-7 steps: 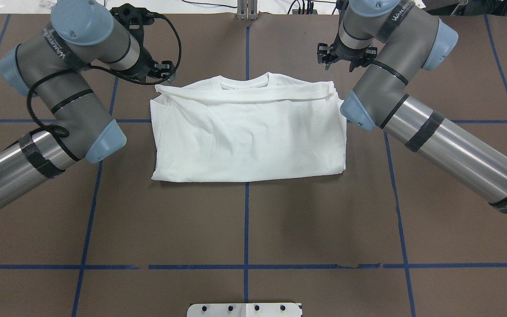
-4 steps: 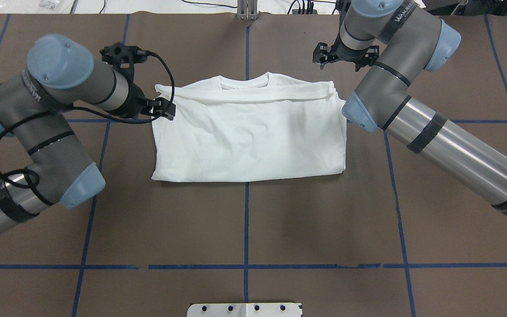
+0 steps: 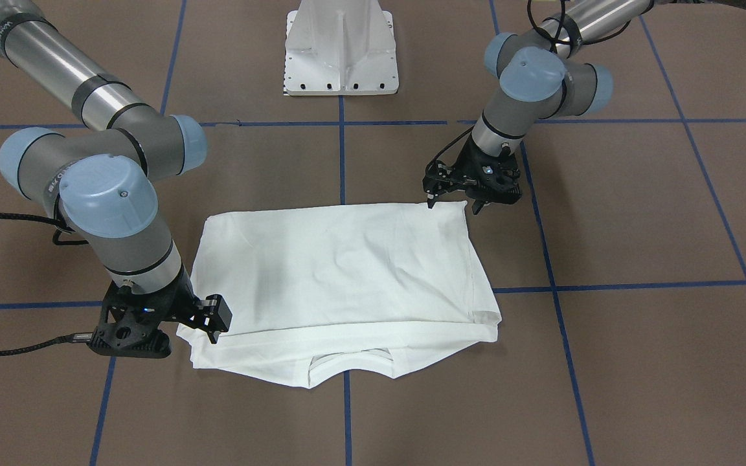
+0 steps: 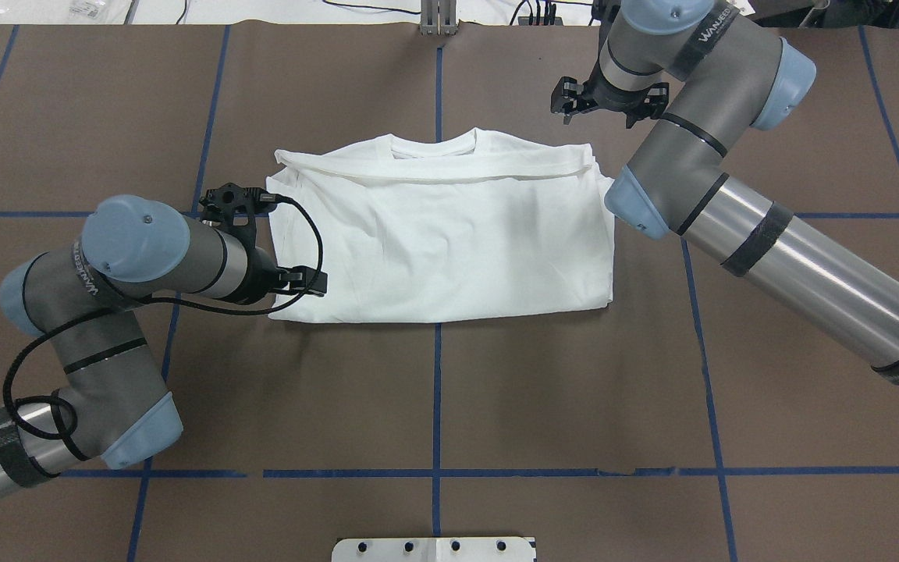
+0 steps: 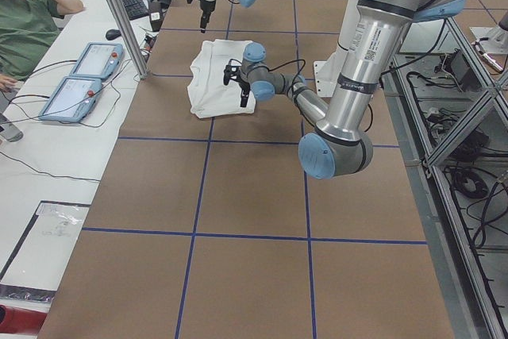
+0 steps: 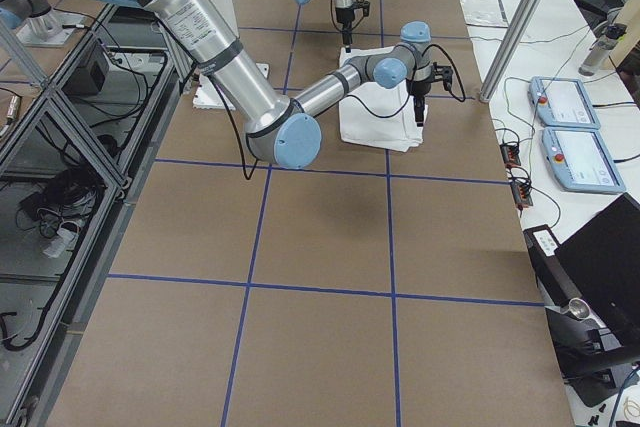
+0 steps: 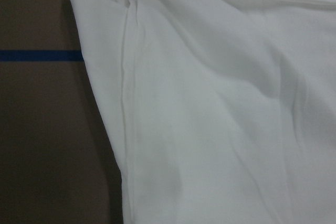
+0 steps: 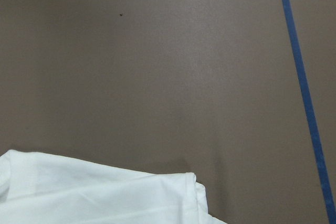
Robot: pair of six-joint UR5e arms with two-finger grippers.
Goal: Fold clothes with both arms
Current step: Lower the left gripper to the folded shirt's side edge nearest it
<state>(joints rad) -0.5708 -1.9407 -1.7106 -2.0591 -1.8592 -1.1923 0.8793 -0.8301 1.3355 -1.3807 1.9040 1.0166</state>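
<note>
In the last sec. the left gripper (image 3: 453, 206) went from the collar-side corner of the shirt (image 4: 442, 234) along its side to the hem corner, nearer the robot's edge of the table (image 4: 434, 390). The right gripper (image 3: 212, 321) hardly moved. I judge the next fold is being prepared. The shirt lies mid-table, folded flat. The front-facing cam shows the left fingers spread at that corner, holding nothing, while the overhead partly hides them. Right pincer: open, empty.

Shirt (image 4: 449, 234) on table (image 4: 574, 390), before pedestal (image 4: 434, 549)
</note>
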